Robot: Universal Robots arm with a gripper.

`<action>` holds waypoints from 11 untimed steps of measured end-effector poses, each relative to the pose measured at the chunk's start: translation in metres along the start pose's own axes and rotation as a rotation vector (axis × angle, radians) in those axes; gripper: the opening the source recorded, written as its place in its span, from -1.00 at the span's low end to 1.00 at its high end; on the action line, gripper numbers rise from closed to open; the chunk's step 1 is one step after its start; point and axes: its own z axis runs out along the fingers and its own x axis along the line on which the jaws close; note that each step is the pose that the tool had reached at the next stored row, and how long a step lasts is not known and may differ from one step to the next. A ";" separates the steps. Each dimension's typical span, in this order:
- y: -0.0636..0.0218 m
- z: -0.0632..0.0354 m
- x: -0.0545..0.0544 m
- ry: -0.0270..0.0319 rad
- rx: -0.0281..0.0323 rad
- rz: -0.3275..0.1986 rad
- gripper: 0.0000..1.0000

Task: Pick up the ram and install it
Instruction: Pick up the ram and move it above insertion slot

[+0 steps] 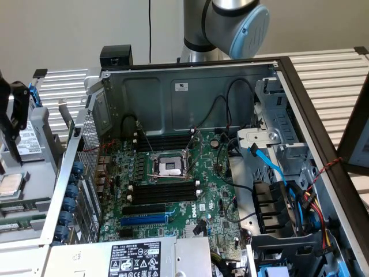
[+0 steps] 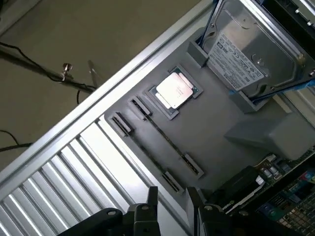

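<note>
Hovering over grey plastic parts tray with black two-finger gripper spread and empty; long thin ram stick standing edge-on between tray clips, near the fingertips but untouched, beside square silver processor chip.

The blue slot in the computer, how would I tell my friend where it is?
Start at the big open computer case and find the green motherboard lying inside. From the silver square socket in its middle, come toward the camera past the long black memory slots. The blue slot lies just after them, the only long slot that is blue.
</note>
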 end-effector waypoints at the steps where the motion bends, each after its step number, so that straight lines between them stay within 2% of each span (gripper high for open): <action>1: 0.0000 0.0007 0.000 0.0009 0.0007 -0.017 -0.27; 11: 0.0007 0.0154 0.000 0.0073 0.0082 -0.189 -0.27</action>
